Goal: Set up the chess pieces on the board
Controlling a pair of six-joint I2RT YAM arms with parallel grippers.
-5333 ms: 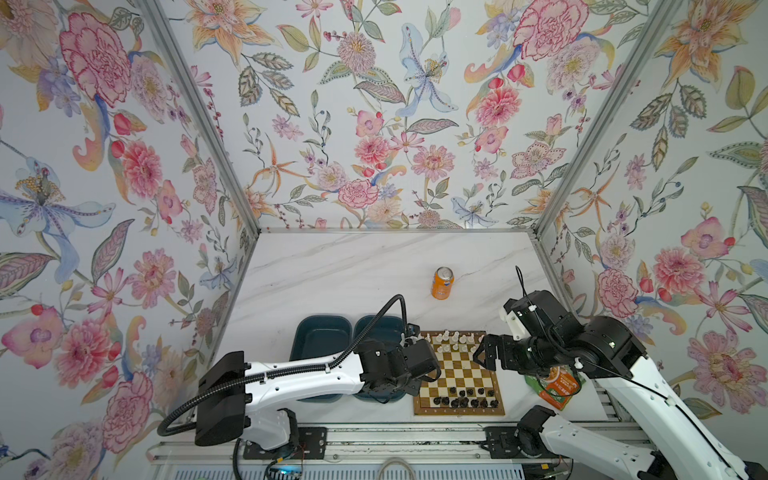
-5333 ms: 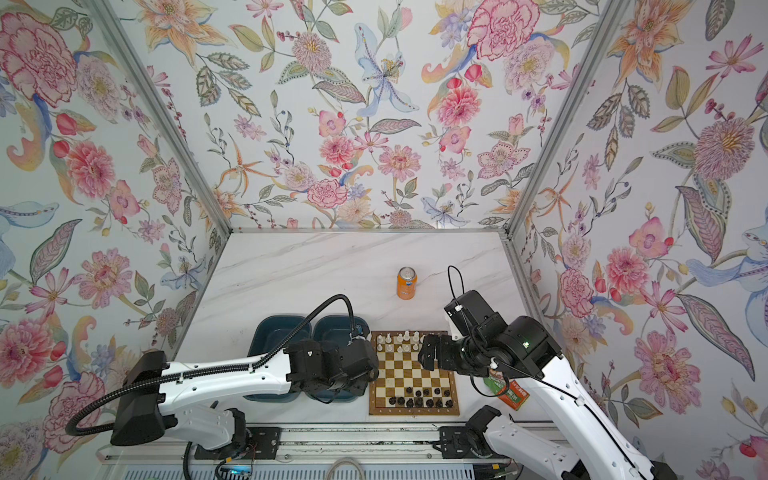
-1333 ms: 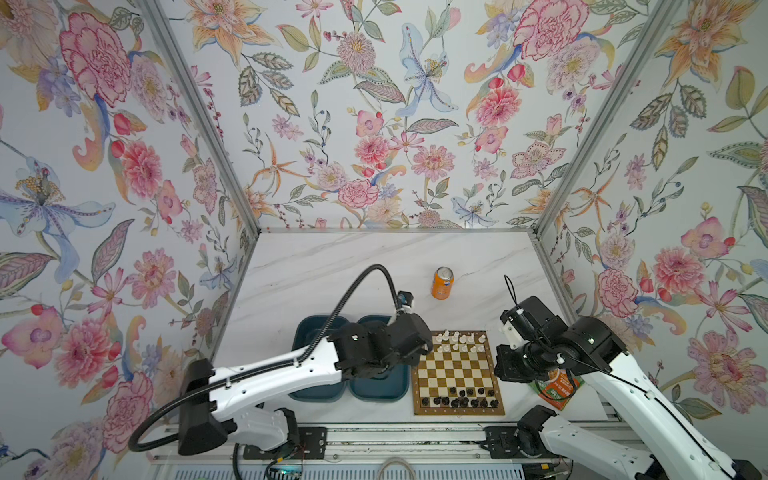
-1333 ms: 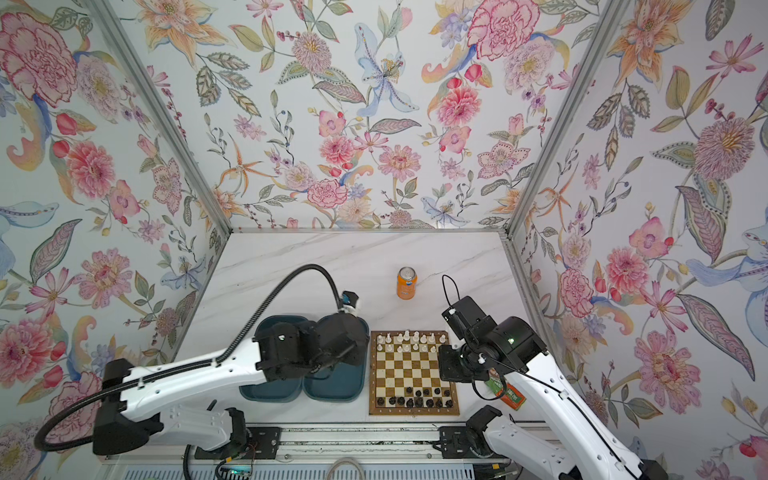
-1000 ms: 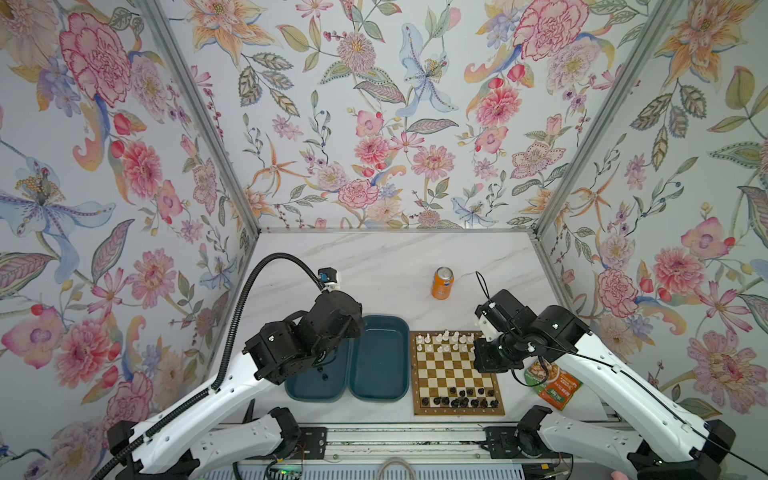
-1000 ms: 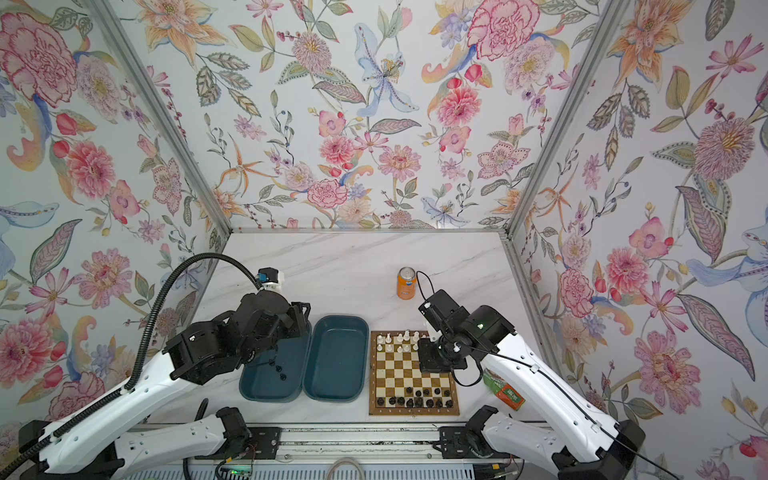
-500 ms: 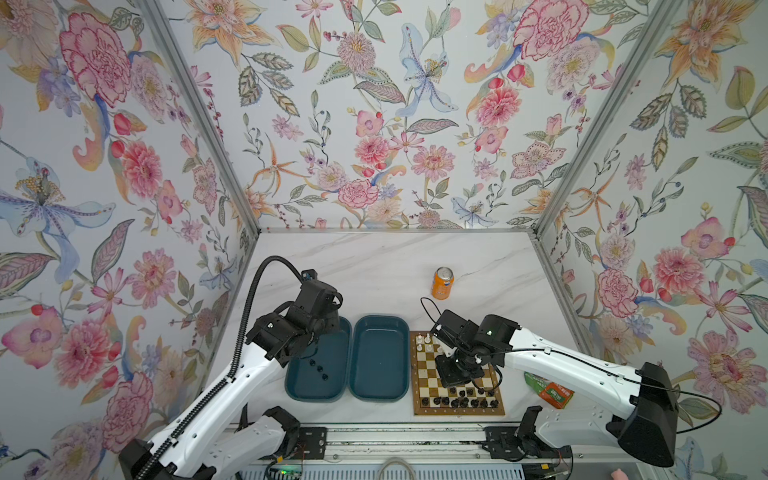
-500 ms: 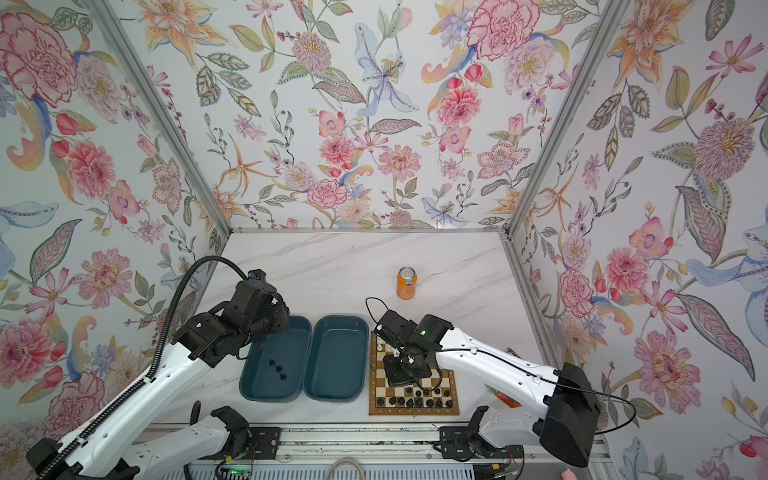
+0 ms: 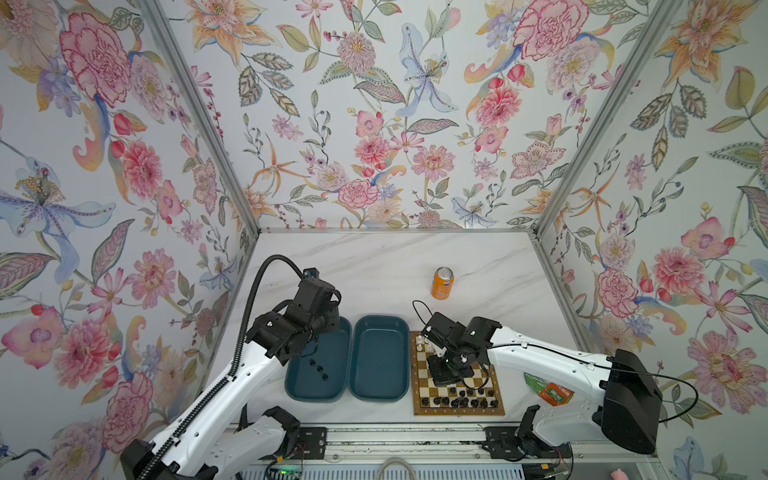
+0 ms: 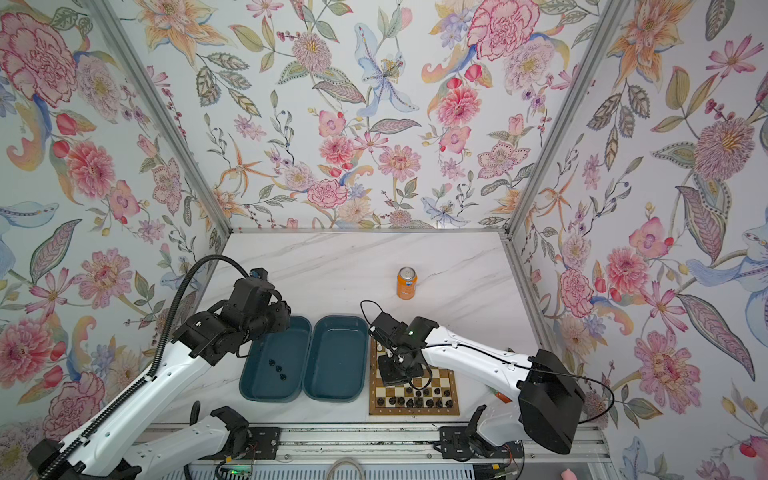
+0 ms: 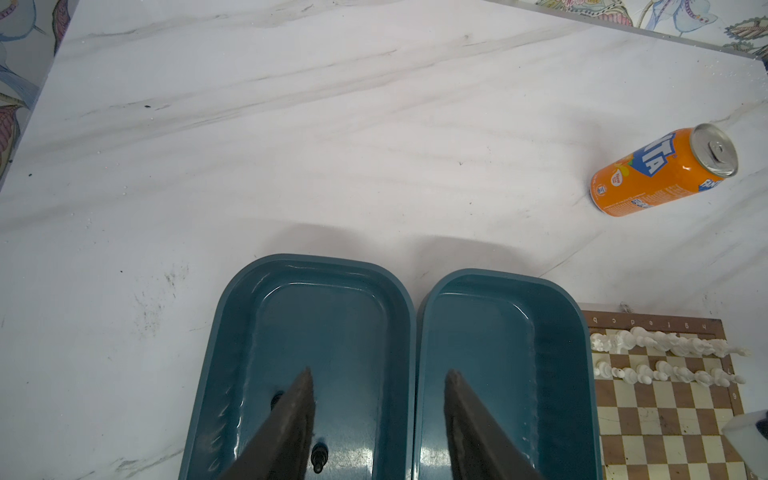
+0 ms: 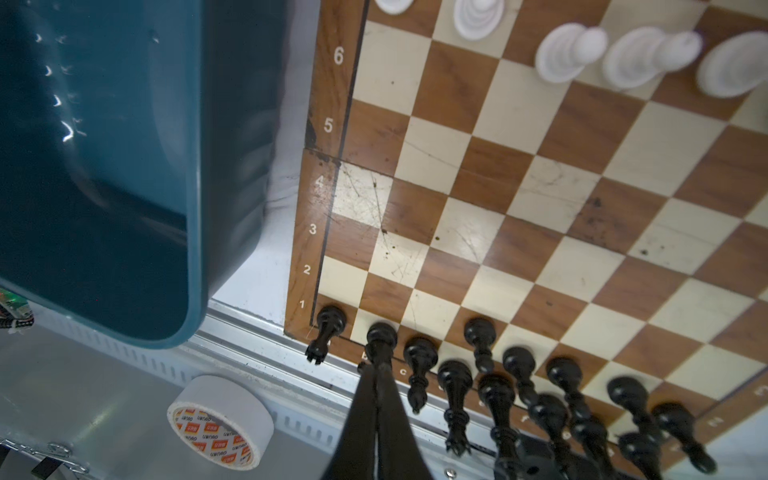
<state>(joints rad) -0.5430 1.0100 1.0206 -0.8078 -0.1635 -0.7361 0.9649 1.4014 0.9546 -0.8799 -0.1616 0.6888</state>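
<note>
The board (image 9: 457, 411) lies at the front right in both top views (image 10: 415, 411). White chess pieces (image 11: 665, 345) fill its two far rows. Black ones (image 12: 515, 374) stand along its near edge (image 9: 461, 402). A few more black pieces (image 9: 318, 368) lie in the left teal tray (image 9: 291, 390). My left gripper (image 11: 379, 371) hangs open above the trays, with nothing between its fingers. My right gripper (image 12: 376, 368) is shut over the board's near left corner. Its tips sit at the top of the second black piece (image 12: 381, 334) from the left. I cannot tell whether they pinch it.
The right teal tray (image 9: 378, 361) next to the board holds nothing. An orange can (image 9: 442, 282) stands behind the board. A green and orange packet (image 9: 548, 388) lies right of the board. A tape roll (image 12: 220, 419) sits below the front rail. Walls close in on three sides.
My right arm has swung left across the board and come down over its near left corner, still shut. My left arm has swung well left, from the board's left edge to over the left tray.
</note>
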